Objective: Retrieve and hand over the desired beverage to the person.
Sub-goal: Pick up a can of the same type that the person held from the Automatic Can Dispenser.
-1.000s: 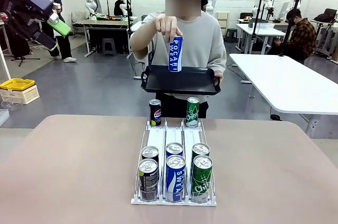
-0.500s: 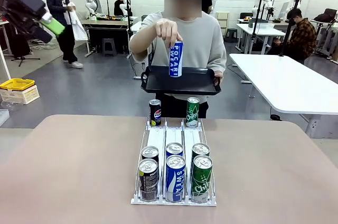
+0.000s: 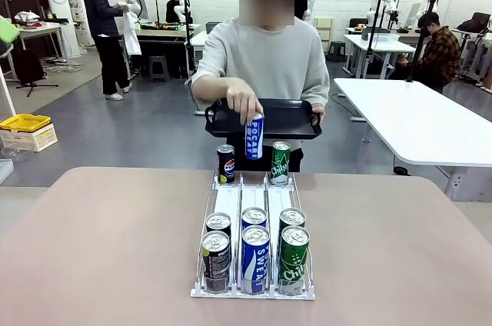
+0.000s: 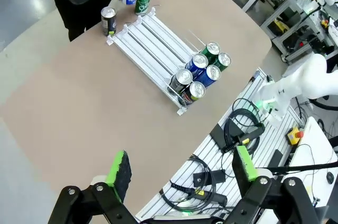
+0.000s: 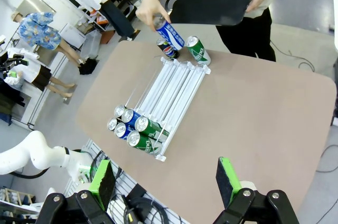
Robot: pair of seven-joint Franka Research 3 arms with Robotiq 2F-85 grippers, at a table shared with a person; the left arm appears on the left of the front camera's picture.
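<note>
The person (image 3: 265,53) in a grey top stands at the far side, holding a black tray (image 3: 292,120) in one hand. Their other hand (image 3: 242,103) lowers a blue can (image 3: 254,138) at the far end of the white rack (image 3: 231,199), between a black cola can (image 3: 225,163) and a green can (image 3: 280,162). Several cans in black, blue and green fill the rack's near end (image 3: 255,258). My left gripper (image 4: 182,166) hangs open and empty high above the table, as does my right gripper (image 5: 165,179). Both wrist views look down on the rack (image 4: 153,49) (image 5: 177,94).
The brown table (image 3: 100,241) lies bare on both sides of the rack. White tables (image 3: 415,122) stand at the right beyond it. Other people stand farther back in the room. A yellow box (image 3: 24,122) sits on the floor at the left.
The person has brought the blue can down from above the tray to the rack's far end. My left gripper has moved sideways, mostly out of the front view at the left.
</note>
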